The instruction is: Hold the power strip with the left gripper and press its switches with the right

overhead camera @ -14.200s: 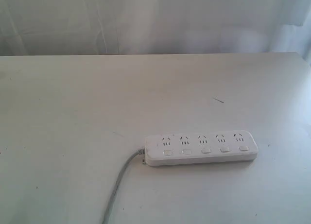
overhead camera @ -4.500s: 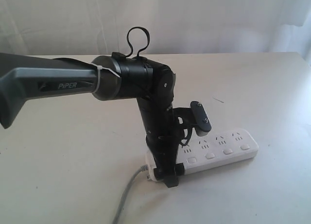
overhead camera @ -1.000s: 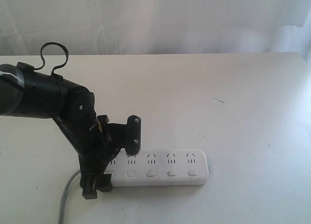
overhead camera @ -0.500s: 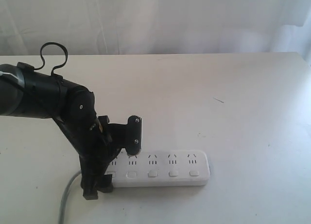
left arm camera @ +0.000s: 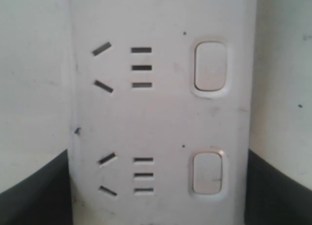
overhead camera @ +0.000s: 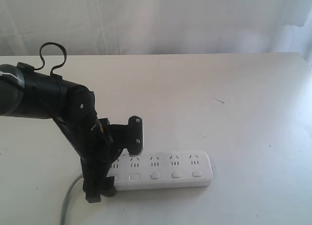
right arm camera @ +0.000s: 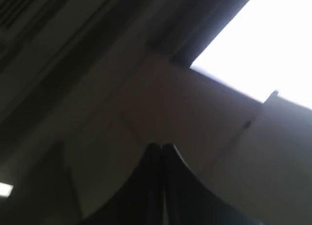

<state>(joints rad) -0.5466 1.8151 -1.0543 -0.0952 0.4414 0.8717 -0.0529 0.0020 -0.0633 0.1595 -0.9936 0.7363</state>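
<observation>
The white power strip lies near the table's front edge, its grey cord trailing off to the left. The row of small switches runs along its near side. My left gripper, on the black arm with the looped cable, is shut across the strip's cord end. In the left wrist view the strip fills the picture with two sockets and two switches, a black finger against each long side. My right gripper points up at a dim ceiling, shut and empty, and does not show in the exterior view.
The white table stretches behind and to the right of the strip, with a small dark mark on it. A white curtain hangs along the far edge.
The left gripper has nudged the power strip to the left and nearer the front edge, still shut on it. Over the last seconds it dragged the strip leftwards.
</observation>
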